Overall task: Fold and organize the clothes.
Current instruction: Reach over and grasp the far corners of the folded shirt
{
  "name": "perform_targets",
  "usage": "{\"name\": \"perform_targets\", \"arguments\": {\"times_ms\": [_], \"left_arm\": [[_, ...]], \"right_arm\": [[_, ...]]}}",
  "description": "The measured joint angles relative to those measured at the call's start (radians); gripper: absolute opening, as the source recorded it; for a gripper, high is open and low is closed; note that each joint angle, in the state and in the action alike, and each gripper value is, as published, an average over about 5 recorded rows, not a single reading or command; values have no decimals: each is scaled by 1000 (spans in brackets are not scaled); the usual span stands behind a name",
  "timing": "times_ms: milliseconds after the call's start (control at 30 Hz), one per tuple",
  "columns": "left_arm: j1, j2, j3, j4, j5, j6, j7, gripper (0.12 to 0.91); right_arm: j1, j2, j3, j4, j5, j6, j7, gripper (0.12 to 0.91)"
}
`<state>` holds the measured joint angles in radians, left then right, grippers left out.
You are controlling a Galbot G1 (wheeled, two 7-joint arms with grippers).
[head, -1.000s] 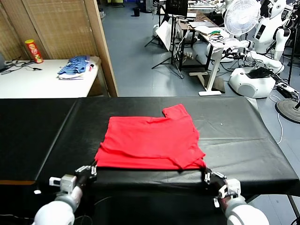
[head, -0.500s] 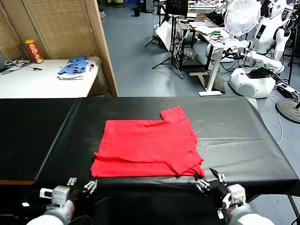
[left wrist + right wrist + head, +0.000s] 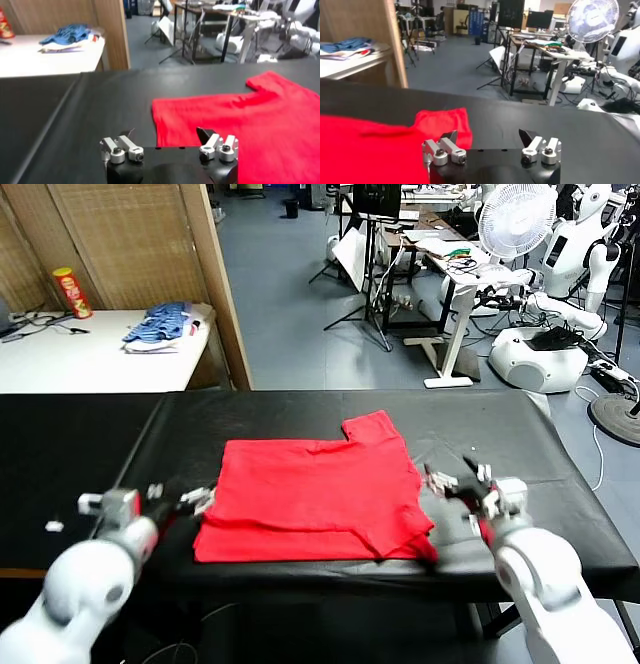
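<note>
The bright red short-sleeved cotton T-shirt [image 3: 315, 499] lies folded into a rough rectangle in the middle of the black-covered worktop [image 3: 520, 444], nearer its front edge than its back. One sleeve sticks out at the far right corner of the fold, and a doubled layer shows along the near edge. No print or neck tag is visible on the upturned side.

The left claw [image 3: 185, 502] hangs just off the shirt's left edge, low over the black cover, its fingers spread wide and holding nothing. In the left wrist view the left claw [image 3: 169, 150] shows both finger pairs well apart, with the red cloth [image 3: 250, 120] lying flat beyond and partly under the far finger.

The right claw [image 3: 455, 483] sits beside the shirt's right edge, level with the sleeve side, also spread wide and empty. The right wrist view shows the right claw [image 3: 490, 149] with its fingers parted above the black cover, the red sleeve [image 3: 444, 125] just ahead of one finger.

Behind the worktop, on a white side table [image 3: 90, 364], rest a blue-and-white pile of fabric [image 3: 160, 326] and a red cylindrical snack can [image 3: 72, 292] standing upright.
</note>
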<state>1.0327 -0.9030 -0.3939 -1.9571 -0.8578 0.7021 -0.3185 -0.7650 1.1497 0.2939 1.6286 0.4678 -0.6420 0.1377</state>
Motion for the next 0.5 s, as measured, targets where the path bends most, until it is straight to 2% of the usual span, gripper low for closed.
{"name": "perform_targets", "arguments": {"times_ms": [267, 400, 500], "left_arm": [[-302, -71, 194, 331, 29, 16, 52, 798], [-377, -105, 240, 456, 52, 28, 78, 798], [-405, -122, 250, 524, 71, 30, 114, 798]], "right_arm": [[187, 118, -79, -291, -68, -6, -53, 798], [232, 158, -90, -385, -89, 7, -57, 798], [248, 177, -87, -431, -91, 11, -56, 798]]}}
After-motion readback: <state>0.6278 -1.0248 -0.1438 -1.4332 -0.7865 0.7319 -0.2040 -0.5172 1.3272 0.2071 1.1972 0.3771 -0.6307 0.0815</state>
